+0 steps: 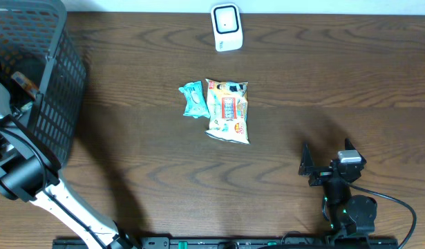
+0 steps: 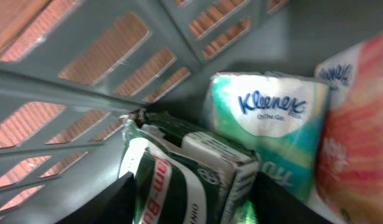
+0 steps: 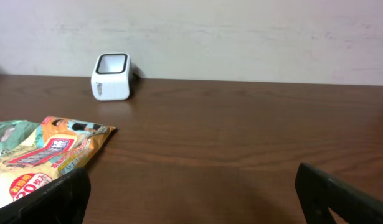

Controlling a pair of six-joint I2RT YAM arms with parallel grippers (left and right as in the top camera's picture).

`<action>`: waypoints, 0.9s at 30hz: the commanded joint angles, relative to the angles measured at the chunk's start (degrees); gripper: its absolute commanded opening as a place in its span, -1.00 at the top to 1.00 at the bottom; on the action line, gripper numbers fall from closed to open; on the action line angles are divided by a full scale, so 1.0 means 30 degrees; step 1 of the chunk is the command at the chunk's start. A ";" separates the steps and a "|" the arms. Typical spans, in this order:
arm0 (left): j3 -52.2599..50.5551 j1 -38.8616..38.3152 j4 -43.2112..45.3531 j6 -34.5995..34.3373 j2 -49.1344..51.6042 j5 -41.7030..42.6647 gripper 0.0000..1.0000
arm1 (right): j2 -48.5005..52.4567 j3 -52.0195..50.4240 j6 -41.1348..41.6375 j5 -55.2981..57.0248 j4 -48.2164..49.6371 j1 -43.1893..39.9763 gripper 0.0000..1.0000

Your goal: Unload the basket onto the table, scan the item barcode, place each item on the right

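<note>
Overhead, we see the left arm (image 1: 22, 169) bent up from the near left corner of the table (image 1: 336, 83), with its wrist leaning over the rim and into the grey basket (image 1: 60, 90). From that view its fingers are just inside the rim. From the left wrist camera, the left gripper (image 2: 194, 202) points down into a corner of the basket, one dark finger on each side of a green-and-white packet (image 2: 179, 180). The fingers (image 2: 116, 199) sit close against the packet's sides, but we cannot tell whether they actually pinch it.

The right arm (image 1: 347, 200) is folded low at the near right edge. The right gripper (image 1: 309, 168) is level with the tabletop, facing the far wall, its jaws spread wide and holding nothing.

We count one white scanner (image 1: 227, 28), standing at the far edge of the table, well apart from both arms. Two packets lie side by side mid-table, touching: a small teal packet (image 1: 193, 99) and a larger orange snack bag (image 1: 229, 111).

Inside the basket we count three packs: the green-and-white packet, a Kleenex pack (image 2: 272, 124) just behind it, and a pink pack (image 2: 359, 137) at the right edge.
</note>
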 commanded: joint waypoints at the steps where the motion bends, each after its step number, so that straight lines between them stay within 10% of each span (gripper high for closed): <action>1: -0.0379 0.0058 -0.0262 0.0262 0.0328 0.0299 0.25 | -0.0102 -0.0029 -0.0080 0.0087 -0.0087 0.0087 -0.99; 27: -0.0372 0.0051 -0.1064 -0.5224 -1.1227 0.4014 0.85 | -0.0102 -0.0029 -0.0080 0.0087 -0.0087 0.0087 -0.98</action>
